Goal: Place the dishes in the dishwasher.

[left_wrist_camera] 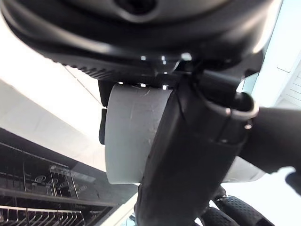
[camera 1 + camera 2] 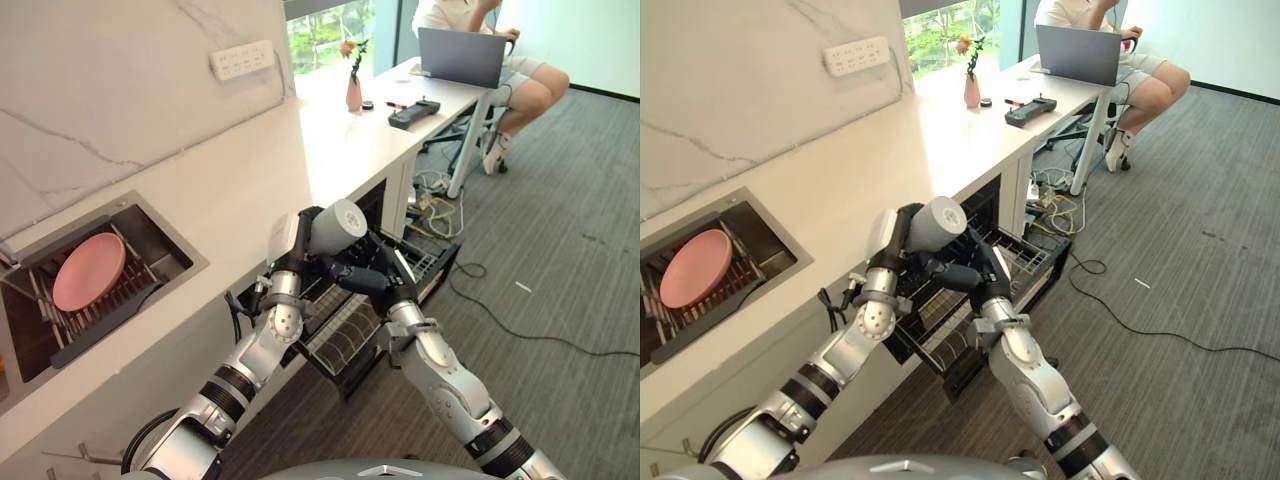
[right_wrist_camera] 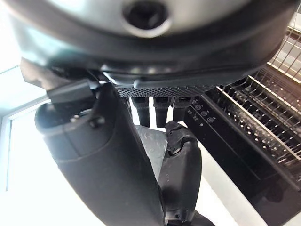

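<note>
Because the grey cup (image 2: 336, 226) is held sideways in mid-air above the pulled-out dishwasher rack (image 2: 352, 325), between the counter edge and the open machine, it is judged to be at the point of a handover or a lowering. The left hand (image 2: 290, 240) is wrapped round its body, as the left wrist view confirms, with fingers curled against the smooth grey wall. The right hand (image 2: 365, 277) is brought up from below, and its fingers are seen touching the cup's side in the right wrist view, though a full clasp cannot be told. The cup is judged to be light, rigid and probably ceramic or hard plastic, so breakable if dropped onto the wires, and its glazed wall looks slippery; the cylinder's middle is best gripped. A pink plate (image 2: 88, 271) is left standing in the sink rack (image 2: 140, 292).
</note>
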`<state>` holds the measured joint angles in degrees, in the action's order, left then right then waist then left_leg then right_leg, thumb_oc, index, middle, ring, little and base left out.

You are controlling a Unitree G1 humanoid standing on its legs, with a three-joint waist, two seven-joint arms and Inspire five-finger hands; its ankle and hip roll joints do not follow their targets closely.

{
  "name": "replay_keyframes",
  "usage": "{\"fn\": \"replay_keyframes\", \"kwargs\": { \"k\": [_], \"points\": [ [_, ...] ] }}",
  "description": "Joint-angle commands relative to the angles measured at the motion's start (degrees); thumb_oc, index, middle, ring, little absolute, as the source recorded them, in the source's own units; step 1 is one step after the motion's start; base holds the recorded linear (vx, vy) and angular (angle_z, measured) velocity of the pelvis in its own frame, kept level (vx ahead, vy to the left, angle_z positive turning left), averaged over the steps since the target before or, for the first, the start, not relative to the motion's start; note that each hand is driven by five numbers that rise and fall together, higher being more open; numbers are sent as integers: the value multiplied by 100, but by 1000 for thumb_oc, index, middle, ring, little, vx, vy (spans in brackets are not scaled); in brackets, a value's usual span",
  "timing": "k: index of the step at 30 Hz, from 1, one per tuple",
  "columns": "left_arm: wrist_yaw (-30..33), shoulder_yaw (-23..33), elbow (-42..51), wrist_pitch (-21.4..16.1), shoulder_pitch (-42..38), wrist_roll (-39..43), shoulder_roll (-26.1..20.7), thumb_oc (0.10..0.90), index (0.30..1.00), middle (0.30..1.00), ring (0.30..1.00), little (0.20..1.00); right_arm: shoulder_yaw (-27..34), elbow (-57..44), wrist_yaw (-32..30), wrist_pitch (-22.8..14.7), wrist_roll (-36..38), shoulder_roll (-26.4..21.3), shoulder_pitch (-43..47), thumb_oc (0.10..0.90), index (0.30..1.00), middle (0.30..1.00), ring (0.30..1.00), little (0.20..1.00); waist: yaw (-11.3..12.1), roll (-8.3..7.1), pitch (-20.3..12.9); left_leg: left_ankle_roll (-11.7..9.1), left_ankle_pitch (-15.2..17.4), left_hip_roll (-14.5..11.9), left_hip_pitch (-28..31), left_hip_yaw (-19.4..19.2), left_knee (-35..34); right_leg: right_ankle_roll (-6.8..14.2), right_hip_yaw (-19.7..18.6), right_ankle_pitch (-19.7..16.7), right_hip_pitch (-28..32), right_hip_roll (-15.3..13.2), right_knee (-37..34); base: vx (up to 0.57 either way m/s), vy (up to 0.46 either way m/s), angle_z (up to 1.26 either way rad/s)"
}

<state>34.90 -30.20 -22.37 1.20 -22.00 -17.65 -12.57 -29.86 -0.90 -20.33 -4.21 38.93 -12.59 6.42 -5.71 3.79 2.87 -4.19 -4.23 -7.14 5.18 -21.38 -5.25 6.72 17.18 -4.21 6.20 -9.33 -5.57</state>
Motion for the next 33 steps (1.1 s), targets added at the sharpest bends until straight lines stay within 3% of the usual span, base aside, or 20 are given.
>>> {"fn": "replay_keyframes", "kwargs": {
  "k": [1,9,20,33],
  "points": [
    [600,-512,-311,-20,-1284,-706,168,400,300,300,300,300,-99,-218,-170,-983,144,999,1309,800,900,900,900,900,153,-229,7,-3,632,118,310,308,98,431,349,129,-272,-503,336,4,8,7],
    [670,-913,-299,-43,-1199,-630,386,400,300,300,300,300,-71,555,-522,-1365,916,1682,1751,800,900,900,900,900,364,-264,-34,-8,613,117,282,451,87,415,465,114,-202,-500,298,8,3,11],
    [451,-1160,-221,-222,-1372,-138,550,400,300,300,300,300,197,1443,-649,-1752,1845,2165,2242,800,900,900,900,900,539,-300,-73,-29,572,119,229,576,75,428,623,103,-157,-519,212,7,4,8],
    [158,-1260,-113,-480,-1403,143,564,400,300,300,300,300,583,2055,-464,-1942,2149,2254,2661,800,900,900,900,900,656,-294,-129,-67,558,85,226,661,61,423,730,143,-85,-487,140,9,2,6]
  ]
}}
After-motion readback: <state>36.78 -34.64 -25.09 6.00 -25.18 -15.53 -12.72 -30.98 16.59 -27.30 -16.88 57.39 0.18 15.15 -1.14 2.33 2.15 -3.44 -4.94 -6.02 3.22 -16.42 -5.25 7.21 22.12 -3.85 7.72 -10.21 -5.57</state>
